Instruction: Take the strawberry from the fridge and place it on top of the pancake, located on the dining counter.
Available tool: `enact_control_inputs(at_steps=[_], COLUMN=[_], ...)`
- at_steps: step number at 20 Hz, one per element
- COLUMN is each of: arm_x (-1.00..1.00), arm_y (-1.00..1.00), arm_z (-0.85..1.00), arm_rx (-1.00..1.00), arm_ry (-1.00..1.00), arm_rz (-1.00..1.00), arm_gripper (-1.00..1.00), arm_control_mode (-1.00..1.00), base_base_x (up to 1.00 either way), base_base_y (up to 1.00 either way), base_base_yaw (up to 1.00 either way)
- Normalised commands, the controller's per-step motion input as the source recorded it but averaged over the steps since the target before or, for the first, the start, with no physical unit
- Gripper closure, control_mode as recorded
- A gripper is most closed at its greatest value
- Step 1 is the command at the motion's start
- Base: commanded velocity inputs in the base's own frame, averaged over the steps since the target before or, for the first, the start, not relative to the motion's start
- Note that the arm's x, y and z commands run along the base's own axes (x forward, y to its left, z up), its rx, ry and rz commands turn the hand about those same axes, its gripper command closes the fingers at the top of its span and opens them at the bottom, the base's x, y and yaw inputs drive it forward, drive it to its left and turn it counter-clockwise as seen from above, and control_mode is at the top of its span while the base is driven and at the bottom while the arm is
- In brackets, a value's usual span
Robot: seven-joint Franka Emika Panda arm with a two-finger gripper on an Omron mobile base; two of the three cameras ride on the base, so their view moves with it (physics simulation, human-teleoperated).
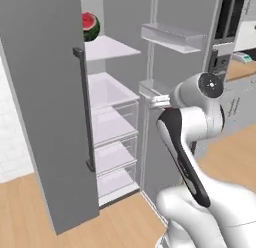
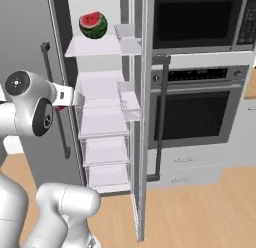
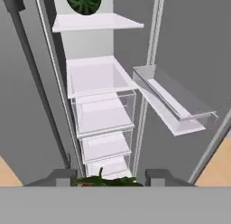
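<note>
Item: strawberry (image 3: 104, 181), clamped between the jaws of the gripper (image 3: 108, 178), fridge (image 3: 97, 83) shelves ahead. Done: pickup. Outstanding, judged: carry to pancake, dining counter.

I see the fridge (image 2: 30, 52) standing open, its white shelves (image 3: 97, 78) mostly bare, so there's free room to pass over them. The watermelon (image 2: 93, 25) takes up the top shelf. On the right, the open door's bins (image 3: 173, 103) jut inward; on the left, the closed door's dark handle (image 3: 34, 78) stands near.
</note>
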Motion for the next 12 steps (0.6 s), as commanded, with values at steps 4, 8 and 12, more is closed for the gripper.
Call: enact_control_inputs(at_steps=[4, 8, 12], arm_x=[0.0, 0.0, 0.0], arm_y=[0.0, 0.0, 0.0], arm_z=[0.0, 0.0, 0.0], arm_rx=[0.0, 0.0, 0.0], arm_ry=[0.0, 0.0, 0.0], arm_rz=[0.0, 0.0, 0.0], arm_gripper=[1.0, 1.0, 1.0], arm_control_mode=[1.0, 1.0, 1.0], base_base_x=[-1.0, -0.81, -0.51], base_base_y=[0.01, 0.0, 0.0], base_base_yaw=[-0.59, -0.75, -0.84])
